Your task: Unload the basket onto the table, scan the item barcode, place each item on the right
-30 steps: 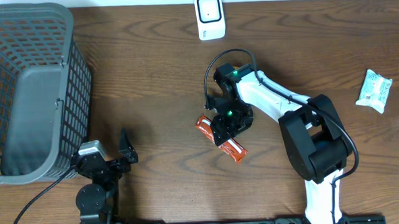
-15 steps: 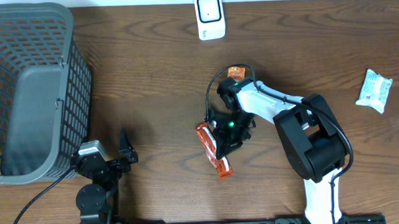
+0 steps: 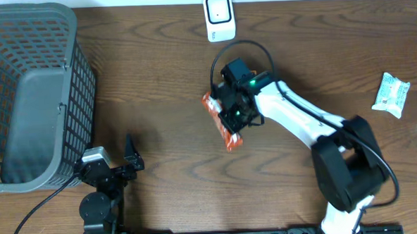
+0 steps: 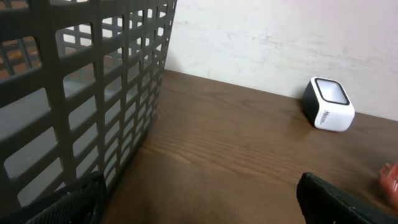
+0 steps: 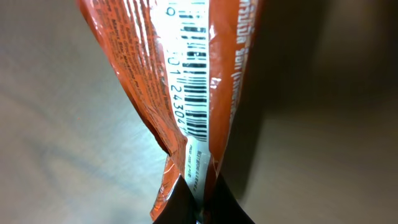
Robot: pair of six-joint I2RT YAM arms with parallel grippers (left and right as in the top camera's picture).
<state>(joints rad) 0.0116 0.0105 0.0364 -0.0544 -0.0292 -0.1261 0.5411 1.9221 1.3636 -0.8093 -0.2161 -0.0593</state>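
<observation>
Shows the right tool [image 3: 234,114] pressed together around the middle of an orange foil snack packet [image 3: 220,122], apparently lifted off the desk [image 3: 158,98] at centre frame of the overhead view, below and well apart from the white barcode scanner [image 3: 219,17] at the top edge. Seen from the right wrist, hangs away from the pinch point with its white barcode [image 5: 194,74] running lengthwise down a creased fold, bars partly bent out of flat. Judged light, thin and limp: likely to flop, twist and crinkle, with a slick film prone to slipping between pads. Best taken by the flat sealed seam, leaving the printed bars uncovered; not across the middle, where contents could be crushed and the code hidden. Probably calls for turning toward the scanner window and for keeping the film taut. At lower left, near the grey mesh basket [image 3: 24,97], finds the left tool [image 3: 115,163] spread wide apart and empty.
</observation>
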